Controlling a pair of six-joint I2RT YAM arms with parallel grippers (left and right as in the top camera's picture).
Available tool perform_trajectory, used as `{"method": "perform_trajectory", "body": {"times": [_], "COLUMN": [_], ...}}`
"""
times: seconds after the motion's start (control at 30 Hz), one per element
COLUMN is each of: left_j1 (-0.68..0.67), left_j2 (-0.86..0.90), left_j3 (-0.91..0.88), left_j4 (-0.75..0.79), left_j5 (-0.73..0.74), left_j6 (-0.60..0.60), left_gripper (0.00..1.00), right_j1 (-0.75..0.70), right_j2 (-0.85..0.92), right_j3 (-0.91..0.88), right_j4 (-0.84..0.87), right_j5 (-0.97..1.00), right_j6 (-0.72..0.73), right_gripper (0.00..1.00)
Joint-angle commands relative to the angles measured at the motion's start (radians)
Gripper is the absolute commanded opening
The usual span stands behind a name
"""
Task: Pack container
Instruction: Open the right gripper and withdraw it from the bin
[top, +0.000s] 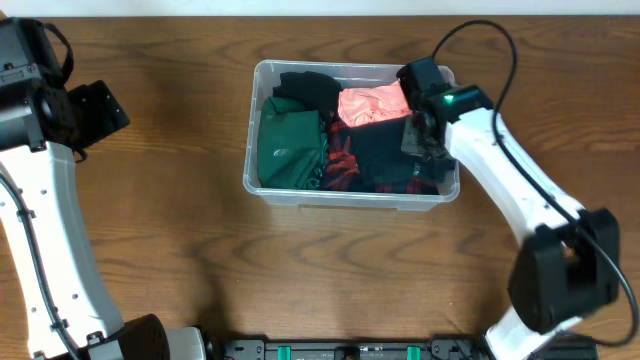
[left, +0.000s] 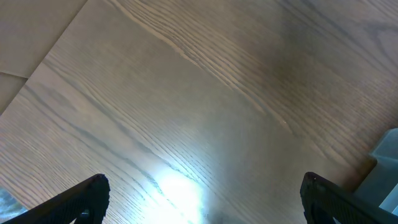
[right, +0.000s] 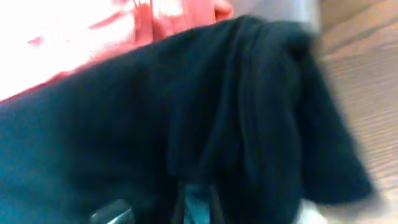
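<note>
My right gripper was down inside the right end of the container, pressed into a dark navy garment. I could not tell whether it was spread or pinching. Just beside it lay a coral-pink garment, then a red-and-black piece, a black cloth at the far rim and a green garment at the left end. The container sat mid-table, open side up, its long axis running left to right across the wooden table. My left gripper hung well apart over bare wood, fingers spread wide, holding nothing.
</note>
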Motion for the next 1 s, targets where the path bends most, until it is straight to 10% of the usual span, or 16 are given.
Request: {"method": "perform_trajectory", "body": {"times": [0.0, 0.27, 0.97], "left_j1": [0.003, 0.003, 0.003], "left_j2": [-0.008, -0.008, -0.008], "left_j3": [-0.002, -0.002, -0.002], "left_j4": [0.000, 0.000, 0.000], "left_j5": [-0.005, -0.005, -0.005], "left_j6": [-0.016, -0.016, -0.016], "left_gripper": [0.98, 0.98, 0.98], "right_j1": [-0.010, -0.010, -0.010], "right_j2": [-0.130, -0.348, -0.524], "right_j3": [0.038, 0.049, 0.049], "right_j4": [-0.004, -0.008, -0.274], "right_j5": [0.029, 0.024, -0.039], "right_j6": [-0.032, -0.053, -0.053], "right_gripper": [0.27, 0.99, 0.99]}}
